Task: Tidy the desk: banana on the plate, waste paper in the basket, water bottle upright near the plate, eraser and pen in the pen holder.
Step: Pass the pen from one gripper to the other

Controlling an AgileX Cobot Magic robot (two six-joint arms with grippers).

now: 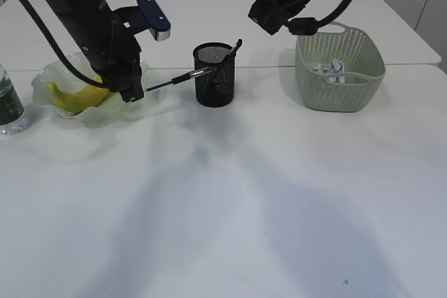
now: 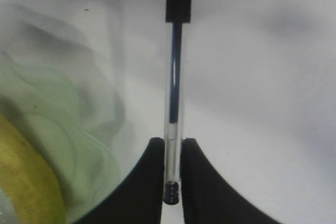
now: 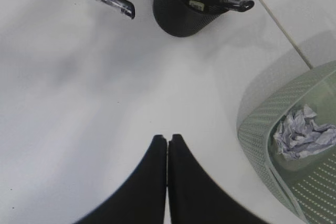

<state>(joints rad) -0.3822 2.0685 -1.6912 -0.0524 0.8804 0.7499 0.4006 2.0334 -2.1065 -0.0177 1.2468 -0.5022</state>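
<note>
Left tool [image 2: 172, 182] clamps the pen [image 1: 178, 80] by its tail, tip nearing the holder [image 1: 214, 75] rim beside the plate [image 1: 52, 75], right tool [image 3: 168, 142] shut, empty; next, tip it upright and drop it in

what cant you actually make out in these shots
- Eraser: not visible; the pen holder mesh wall hides its bottom in the exterior view.
- Water bottle: cut off by the left edge, cap unseen.
- Banana: blurred, cropped in the left wrist view.
- Right arm: partly above the frame in the exterior view.
</note>
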